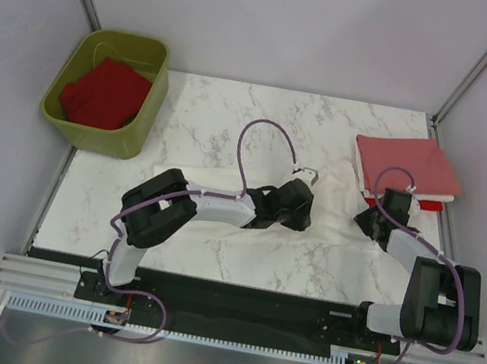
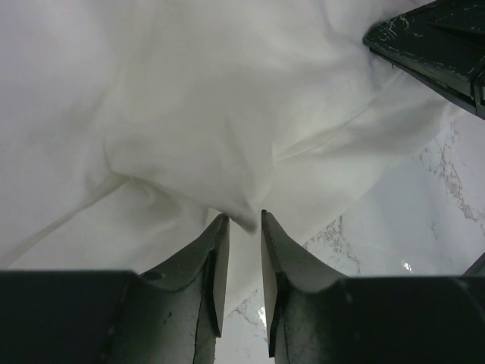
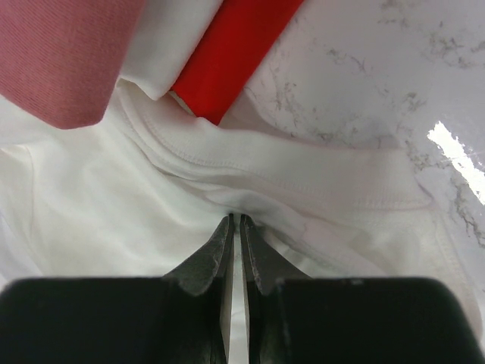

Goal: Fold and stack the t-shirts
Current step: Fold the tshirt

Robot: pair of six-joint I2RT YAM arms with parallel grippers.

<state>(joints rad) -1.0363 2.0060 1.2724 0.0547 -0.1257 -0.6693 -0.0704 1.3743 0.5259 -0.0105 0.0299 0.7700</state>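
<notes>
In the top view, the white t-shirt lay rumpled on the marble worktop between the two arms. The left hand was low over its middle and the right hand at its right edge. Just behind that edge sat a folded stack topped by the salmon pink t-shirt. A crumpled red t-shirt waited in the olive tub at the far left. The step in hand looked like a fold of the white one, not yet made. The arms hid much of the cloth, so its outline could not be made out.

In the left wrist view, the left hand had its fingers slightly apart, with a peak of the white t-shirt reaching their tips. Whether it was pinched could not be told. A dark scuffed part in the upper right corner was cut off; it was probably the other hand.

In the right wrist view, the right hand was clamped almost together on a fold of the white t-shirt near a stitched hem, creases running to its tips. The salmon pink t-shirt and a folded red t-shirt lay just beyond, over the white cloth. The next move likely called for a sure hold on the left, then an even lift that did not drag the stack.
</notes>
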